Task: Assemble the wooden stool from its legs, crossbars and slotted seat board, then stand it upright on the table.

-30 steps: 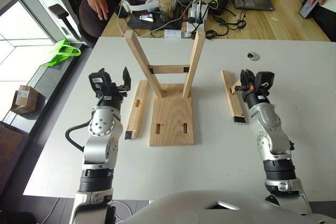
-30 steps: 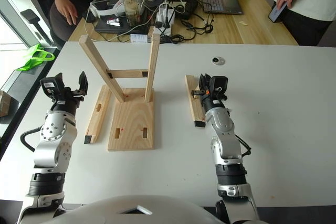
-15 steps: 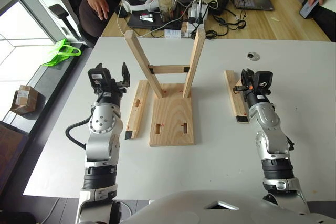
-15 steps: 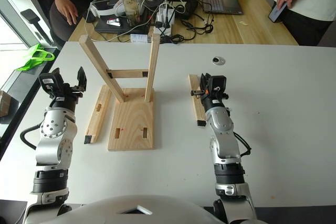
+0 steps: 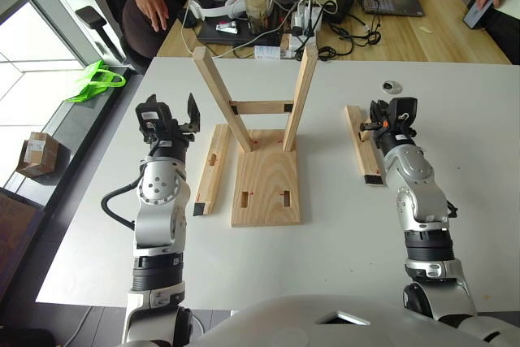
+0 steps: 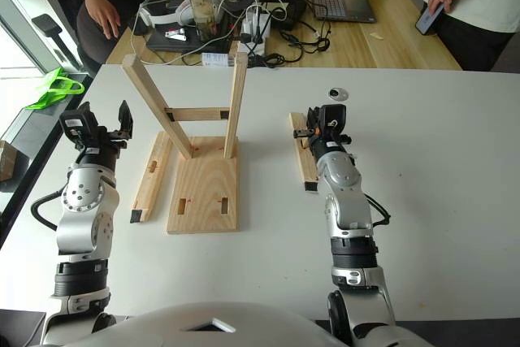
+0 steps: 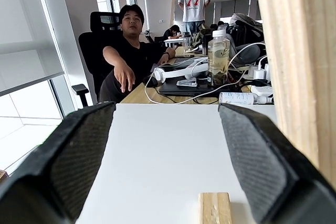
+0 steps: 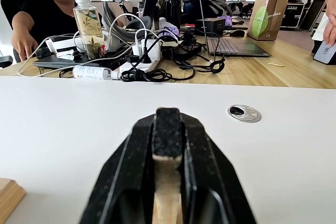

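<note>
The right gripper is clamped narrow on a short crossbar standing up from the right loose leg. That leg lies flat on the table, apart from the seat board on its left. To do this step well, I judge the gripper should lift the leg clear and turn it upright with the joining end down. It should then lower the leg straight over the near right slot rather than at a slant. A hold this close to one end may let the long piece swing, so a slow turn looks wise. The board could also slide under the push unless something steadies it. The left gripper hovers with its pads spread wide and holds nothing. It sits near the far end of the left loose leg, not touching it, so it could brace the board or take that leg afterwards. Counted, there is one seat board, lying flat at the middle of the table. Two upright legs stand in its far slots, and one crossbar joins them. Two loose legs lie flat, one on each side of the board. Two slots are unfilled, the near left slot and the near right slot.
</note>
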